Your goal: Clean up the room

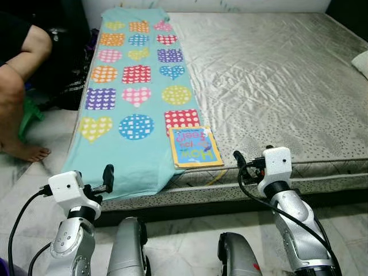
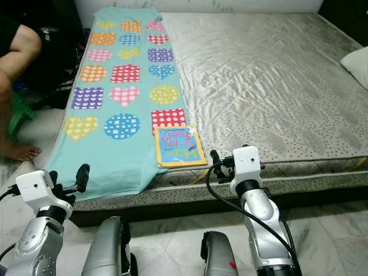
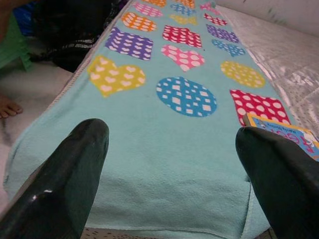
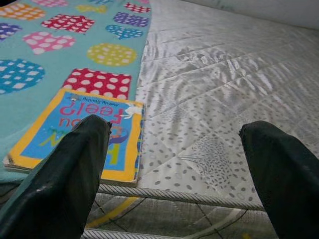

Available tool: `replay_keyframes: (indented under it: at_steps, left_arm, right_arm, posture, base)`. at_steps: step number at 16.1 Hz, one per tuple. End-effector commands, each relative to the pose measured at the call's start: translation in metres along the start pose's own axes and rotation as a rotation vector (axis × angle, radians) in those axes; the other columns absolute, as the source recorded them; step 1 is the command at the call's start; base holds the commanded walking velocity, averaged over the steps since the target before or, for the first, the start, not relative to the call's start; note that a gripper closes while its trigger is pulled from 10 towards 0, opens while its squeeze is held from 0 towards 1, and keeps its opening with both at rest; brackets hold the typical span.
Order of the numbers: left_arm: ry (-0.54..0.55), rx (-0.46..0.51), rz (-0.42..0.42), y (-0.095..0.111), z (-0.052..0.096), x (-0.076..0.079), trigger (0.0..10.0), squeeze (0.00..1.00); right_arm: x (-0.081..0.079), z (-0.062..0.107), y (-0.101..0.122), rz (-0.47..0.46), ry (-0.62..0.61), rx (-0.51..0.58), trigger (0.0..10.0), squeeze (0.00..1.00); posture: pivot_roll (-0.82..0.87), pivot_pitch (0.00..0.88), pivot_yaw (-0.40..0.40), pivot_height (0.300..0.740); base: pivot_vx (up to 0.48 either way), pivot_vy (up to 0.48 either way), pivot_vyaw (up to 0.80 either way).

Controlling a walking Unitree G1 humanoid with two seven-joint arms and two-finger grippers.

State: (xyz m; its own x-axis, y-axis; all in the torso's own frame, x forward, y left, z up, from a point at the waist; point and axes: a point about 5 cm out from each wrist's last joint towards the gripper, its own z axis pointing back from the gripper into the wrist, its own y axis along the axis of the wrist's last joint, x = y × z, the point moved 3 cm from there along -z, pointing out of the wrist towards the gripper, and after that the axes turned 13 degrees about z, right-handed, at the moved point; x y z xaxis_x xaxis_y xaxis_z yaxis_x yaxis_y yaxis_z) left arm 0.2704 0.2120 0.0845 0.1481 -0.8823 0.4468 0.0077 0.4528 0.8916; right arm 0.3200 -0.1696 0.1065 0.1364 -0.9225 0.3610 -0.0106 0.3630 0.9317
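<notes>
Overhanging mattress [image 1: 276, 75] edge: towel [image 1: 195, 146]

The right gripper [image 4: 179, 174] has its two black fingers [image 4: 65, 184] spread wide. Between them lies the silver quilted mattress [image 4: 224, 94]. A yellow-bordered picture book [image 4: 75, 132] rests on the turquoise patterned towel [image 4: 30, 64]; its title is partly hidden, perhaps "feel".

Mattress [image 1: 276, 75]: quilted fabric with a satin sheen, dotted print toward the edge. Towel [image 1: 135, 86]: matt, soft terry-like cloth, printed hearts and circles. Book [image 1: 194, 146], at 5 o'clock on the towel: stiff board, glossy cover. Floor [image 1: 333, 221]: polished marble-look tile. Arms [image 1: 299, 230]: brushed silver metal. Fingers [image 3: 65, 189]: smooth, glossy black plastic.
</notes>
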Motion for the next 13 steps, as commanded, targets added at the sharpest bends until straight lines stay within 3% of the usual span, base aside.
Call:
replay_keyframes:
  at_steps: [1, 5, 13]
  left_arm:
    - [0.007, 0.024, -0.005, 0.0051, -0.0008, 0.0007, 10.0, 0.00]
    - [-0.025, 0.050, -0.010, 0.0095, -0.0004, 0.0055, 10.0, 0.00]
    - [-0.047, 0.054, -0.006, 0.0101, -0.0015, 0.0089, 10.0, 0.00]
  right_arm:
    - [-0.0002, 0.0006, 0.0013, 0.015, 0.009, 0.013, 10.0, 0.00]
    - [-0.0020, -0.0005, 0.0016, 0.018, 0.019, 0.014, 10.0, 0.00]
    - [-0.0041, -0.0007, 0.0033, 0.031, 0.031, 0.027, 10.0, 0.00]
  posture:
    - [-0.05, 0.162, -0.024, 0.564]
    - [-0.05, 0.162, -0.023, 0.564]
    - [-0.05, 0.163, -0.023, 0.564]
  base:
    - [0.000, 0.000, 0.00]
    - [0.000, 0.000, 0.00]
    - [0.418, 0.000, 0.00]
